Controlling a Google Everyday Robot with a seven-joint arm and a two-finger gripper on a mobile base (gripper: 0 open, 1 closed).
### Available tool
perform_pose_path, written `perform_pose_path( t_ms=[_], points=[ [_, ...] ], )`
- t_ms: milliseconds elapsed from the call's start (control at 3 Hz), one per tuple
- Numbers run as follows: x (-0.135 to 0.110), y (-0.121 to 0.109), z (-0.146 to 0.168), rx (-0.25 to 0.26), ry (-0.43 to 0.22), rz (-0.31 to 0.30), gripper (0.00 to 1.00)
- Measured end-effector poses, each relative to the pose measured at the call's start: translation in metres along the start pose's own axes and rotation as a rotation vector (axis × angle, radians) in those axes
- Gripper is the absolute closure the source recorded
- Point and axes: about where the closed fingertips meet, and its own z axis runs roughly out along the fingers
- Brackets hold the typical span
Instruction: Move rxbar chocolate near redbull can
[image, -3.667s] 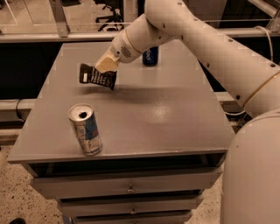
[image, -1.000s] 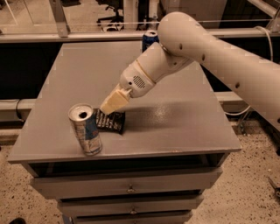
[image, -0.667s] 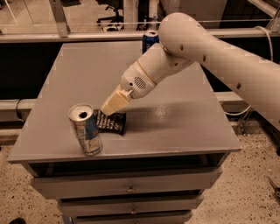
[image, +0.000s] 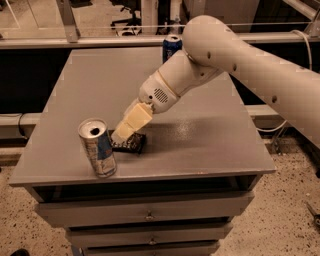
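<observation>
Cream two-finger gripper (image: 121, 134) is low over the front-left of the grey flat-topped desk (image: 200, 145). Jaws open at the small flat black rxbar chocolate (image: 131, 144). Bar rests on the desk, just right of the upright slim silver-and-blue redbull can (image: 98, 148). Dark-blue can (image: 171, 47) at far edge.

Bar (image: 132, 144) no longer aloft over the far left of the table (image: 210, 145), now low at the front, just right of the redbull can (image: 98, 149), gripper (image: 123, 132) lowered there onto it, arm (image: 240, 55) now reaching across from the right.
</observation>
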Motion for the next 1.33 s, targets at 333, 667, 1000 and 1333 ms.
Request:
perform_pose_path(
  t_ms=[333, 667, 1000, 1333],
  points=[
    [0.002, -0.006, -0.007, 0.031, -0.011, 0.003, 0.0],
    [0.014, -0.03, -0.044, 0.198, -0.038, -0.027, 0.0],
    [0.026, -0.048, -0.087, 0.346, -0.061, -0.081, 0.0],
    [0.034, -0.064, -0.144, 0.482, -0.096, -0.169, 0.0]
  ],
)
